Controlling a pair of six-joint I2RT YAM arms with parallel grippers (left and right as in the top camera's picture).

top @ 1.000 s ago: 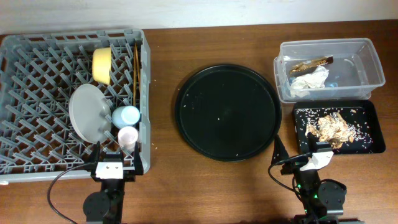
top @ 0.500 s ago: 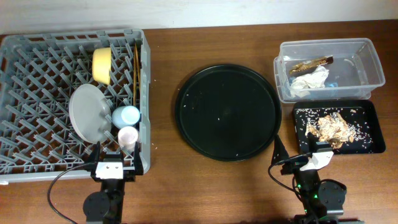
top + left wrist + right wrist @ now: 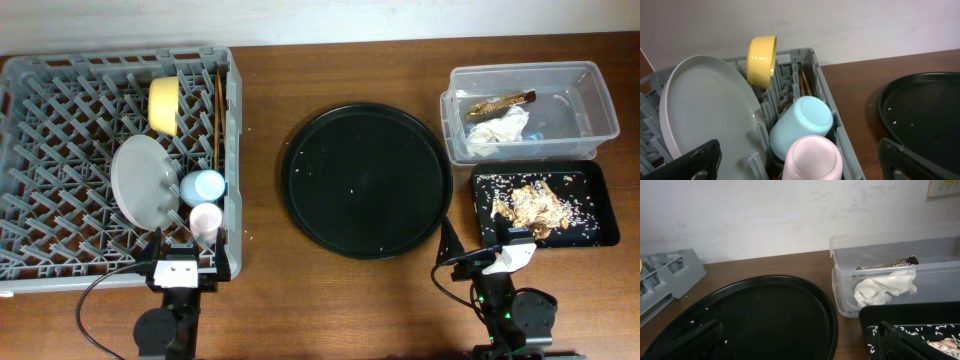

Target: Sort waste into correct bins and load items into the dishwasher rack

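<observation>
Tray point(image 3: 363, 180) is sitting mid-table, looking stiff, slick and probably best pinched at its raised rim, while left gripper point(image 3: 802, 165) and right gripper point(image 3: 797, 342) are resting at the near edge, fingers spread, holding nothing.

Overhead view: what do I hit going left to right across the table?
Grey dishwasher rack → round black tray → clear plastic bin. The rectangular black tray of food scraps spans the same stretch as the bin, so it is left unordered.

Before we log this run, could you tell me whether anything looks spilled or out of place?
Only a few white grains lie scattered on the round tray; otherwise nothing stands out.
</observation>
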